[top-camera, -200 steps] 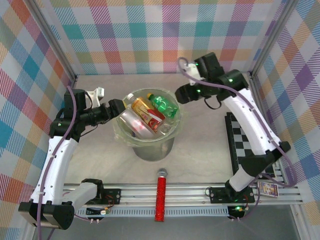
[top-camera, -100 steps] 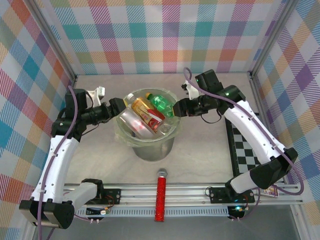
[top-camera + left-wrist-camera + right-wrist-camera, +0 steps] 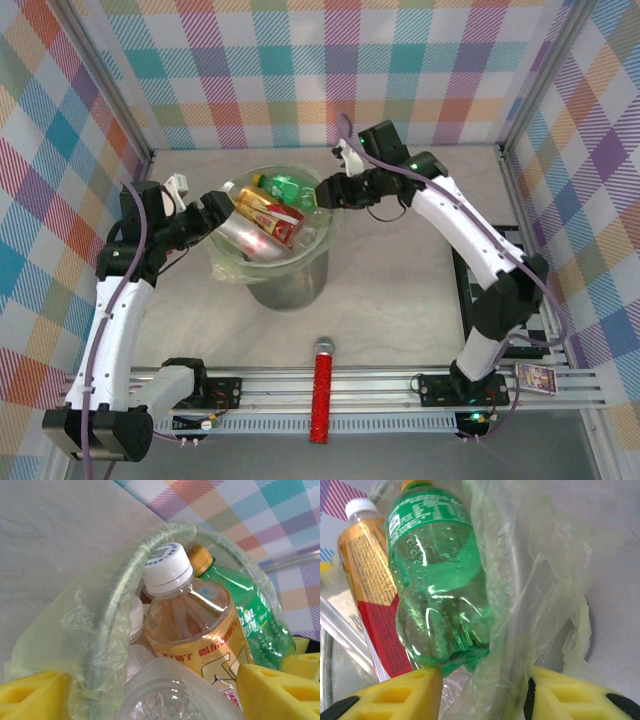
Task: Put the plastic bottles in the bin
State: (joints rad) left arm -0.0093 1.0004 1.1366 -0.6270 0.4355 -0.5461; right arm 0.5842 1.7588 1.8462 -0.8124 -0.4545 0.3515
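The bin (image 3: 285, 290), a grey bucket lined with a pale green bag, stands mid-table and holds several plastic bottles. Among them are a green one (image 3: 290, 187) (image 3: 435, 580), an amber one with a white cap (image 3: 195, 625) (image 3: 365, 565) and a clear one (image 3: 240, 235) (image 3: 165, 700). My right gripper (image 3: 328, 192) (image 3: 482, 695) is part open around the bin's right rim (image 3: 515, 605) and the bag. My left gripper (image 3: 215, 212) (image 3: 155, 695) is open at the left rim (image 3: 130, 575). The rim and the clear bottle's base lie between its fingers (image 3: 280, 690).
A red glittery stick (image 3: 322, 390) lies on the front rail. A checkerboard (image 3: 480, 290) sits along the right side under my right arm. Plaid walls close in the back and both sides.
My right gripper came in from the right and is now around the bin's rim. The bin and both grippers have shifted left. The left jaws kept about the same width.
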